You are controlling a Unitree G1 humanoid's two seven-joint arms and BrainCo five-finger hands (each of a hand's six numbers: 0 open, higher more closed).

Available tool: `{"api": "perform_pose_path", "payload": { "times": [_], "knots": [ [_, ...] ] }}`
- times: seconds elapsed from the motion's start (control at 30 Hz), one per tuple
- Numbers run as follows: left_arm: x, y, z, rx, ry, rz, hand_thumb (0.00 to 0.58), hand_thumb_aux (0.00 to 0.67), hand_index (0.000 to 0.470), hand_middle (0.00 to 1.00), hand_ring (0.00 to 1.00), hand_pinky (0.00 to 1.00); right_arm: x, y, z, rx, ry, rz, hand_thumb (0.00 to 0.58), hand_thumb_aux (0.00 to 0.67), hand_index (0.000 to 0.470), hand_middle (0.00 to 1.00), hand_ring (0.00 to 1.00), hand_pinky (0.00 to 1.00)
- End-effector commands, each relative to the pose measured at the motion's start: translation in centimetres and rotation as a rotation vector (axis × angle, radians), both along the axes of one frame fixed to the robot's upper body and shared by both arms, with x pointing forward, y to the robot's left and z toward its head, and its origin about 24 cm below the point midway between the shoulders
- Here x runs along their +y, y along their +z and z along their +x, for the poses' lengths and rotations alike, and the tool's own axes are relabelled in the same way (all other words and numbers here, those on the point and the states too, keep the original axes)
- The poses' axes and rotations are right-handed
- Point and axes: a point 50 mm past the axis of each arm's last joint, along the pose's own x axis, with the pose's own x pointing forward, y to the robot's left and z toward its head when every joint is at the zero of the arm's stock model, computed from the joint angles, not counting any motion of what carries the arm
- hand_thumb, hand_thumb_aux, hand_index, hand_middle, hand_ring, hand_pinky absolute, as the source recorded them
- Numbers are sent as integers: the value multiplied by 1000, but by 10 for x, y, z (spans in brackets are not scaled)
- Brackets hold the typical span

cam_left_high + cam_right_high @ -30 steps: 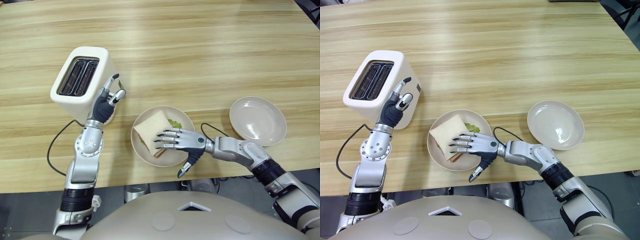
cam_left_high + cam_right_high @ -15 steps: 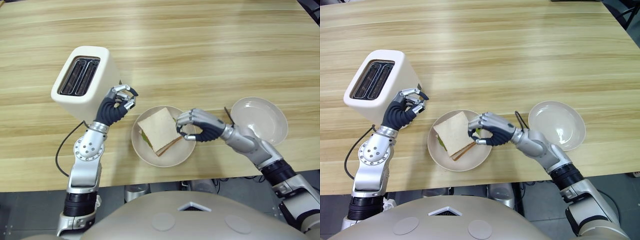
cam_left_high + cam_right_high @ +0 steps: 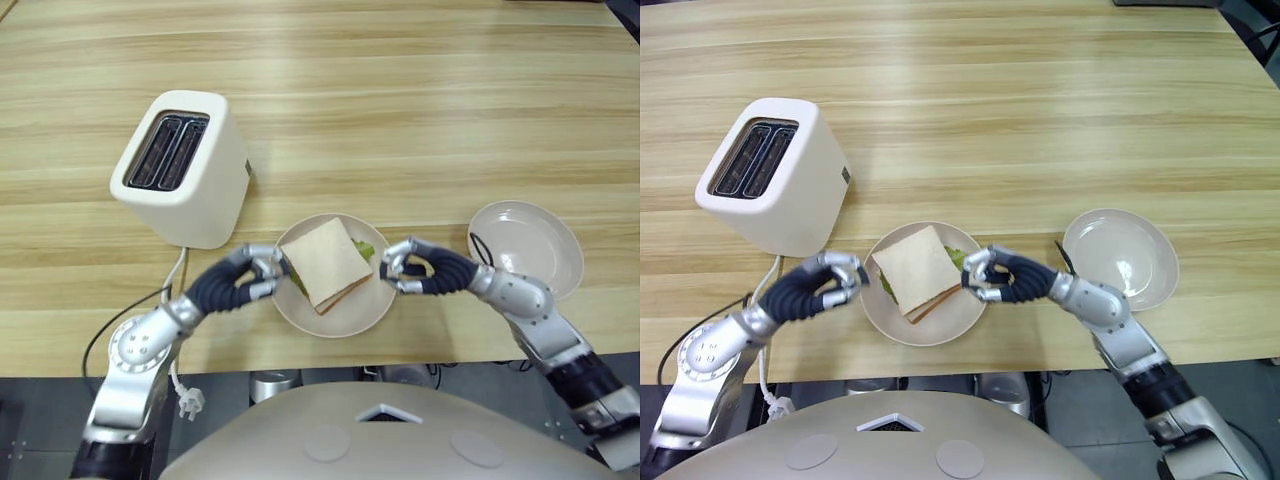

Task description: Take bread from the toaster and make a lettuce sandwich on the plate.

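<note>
The sandwich lies on the plate, its top slice of bread turned at an angle, with a leaf of lettuce poking out at the plate's far right side and the crust of a lower slice showing at the near edge. Judging by that stack, the assembly step looks finished, or all but finished.

The left hand sits just beside the plate's left rim, its fingers curled in on themselves around nothing. The right hand mirrors it just beside the right rim, also curled closed and empty. Neither hand touches the bread.

The toaster stands beyond the plate to its left, and both slots look empty. A second plate rests to the right of the sandwich plate, past the right hand.

What remains probably calls only for drawing both hands away from the plate without nudging its rim, or squaring the top slice if a neater stack is wanted.

A small dark mark on the toaster's side is too small to read; no other writing is legible.
</note>
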Motion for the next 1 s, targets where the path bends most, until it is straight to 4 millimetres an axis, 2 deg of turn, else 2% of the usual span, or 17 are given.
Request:
{"api": "perform_pose_path", "payload": {
  "times": [0.03, 0.1, 0.23, 0.37, 0.53, 0.67, 0.8, 1.0],
  "knots": [
    [7, -26, -26, 140, -117, 191, 580, 670, 460, 1000, 1000, 1000, -12, -11, -13, 74, 84, -188, 580, 670, 460, 1000, 1000, 1000],
    [11, -35, -33, 170, -142, 281, 580, 670, 460, 1000, 1000, 1000, -16, -14, -17, 71, 118, -264, 580, 670, 460, 1000, 1000, 1000],
    [11, -49, -30, 165, -190, 421, 580, 670, 460, 1000, 1000, 1000, -16, -17, -23, 70, 177, -347, 580, 670, 460, 1000, 1000, 1000],
    [-4, -63, -12, 66, -172, 511, 580, 670, 460, 1000, 1000, 1000, -10, -23, -22, 8, 214, -414, 580, 670, 460, 1000, 1000, 1000],
    [-20, -62, 10, -72, -154, 585, 580, 670, 460, 1000, 1000, 1000, -2, -42, -18, -92, 286, -596, 580, 670, 460, 1000, 1000, 1000],
    [-32, -62, 24, -135, -188, 612, 580, 670, 460, 1000, 1000, 1000, 9, -50, -16, -109, 329, -617, 580, 670, 460, 1000, 1000, 1000],
    [-40, -63, 44, -183, -191, 638, 580, 670, 460, 1000, 1000, 1000, 15, -52, 9, -180, 320, -674, 580, 670, 460, 1000, 1000, 1000],
    [-31, -71, 93, -264, -113, 790, 580, 670, 460, 1000, 1000, 1000, 26, -45, 78, -282, 167, -651, 580, 670, 460, 1000, 1000, 1000]
  ]
}}
